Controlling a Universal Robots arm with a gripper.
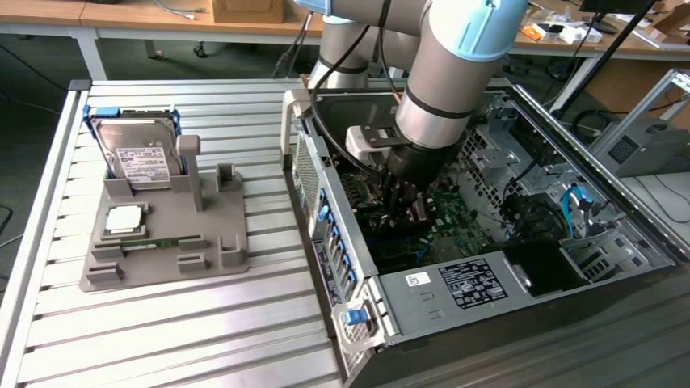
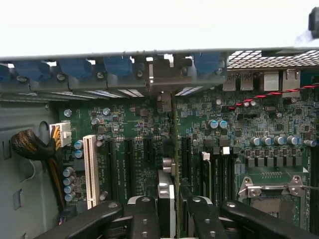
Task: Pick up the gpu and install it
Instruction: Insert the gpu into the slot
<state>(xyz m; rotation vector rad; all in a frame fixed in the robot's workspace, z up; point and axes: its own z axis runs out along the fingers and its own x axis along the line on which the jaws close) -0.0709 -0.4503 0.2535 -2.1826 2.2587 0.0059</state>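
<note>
The open dark metal computer case (image 1: 474, 267) lies on its side on the slatted table, and the grey and blue robot arm (image 1: 453, 73) reaches down into it. Inside, the green motherboard (image 2: 134, 129) shows its row of dark expansion slots and one white slot (image 2: 90, 169). The black gripper (image 2: 172, 209) is closed partway on the gpu (image 2: 167, 191), a thin dark card seen edge-on between its fingers, standing upright over the slots with its metal bracket end towards the case's rear wall. The grey holder (image 1: 161, 234) on the exterior view's left carries the silver hard drive (image 1: 138, 153). Judged step: seating the card; that calls for edge and slot aligned before pressing straight down
</note>
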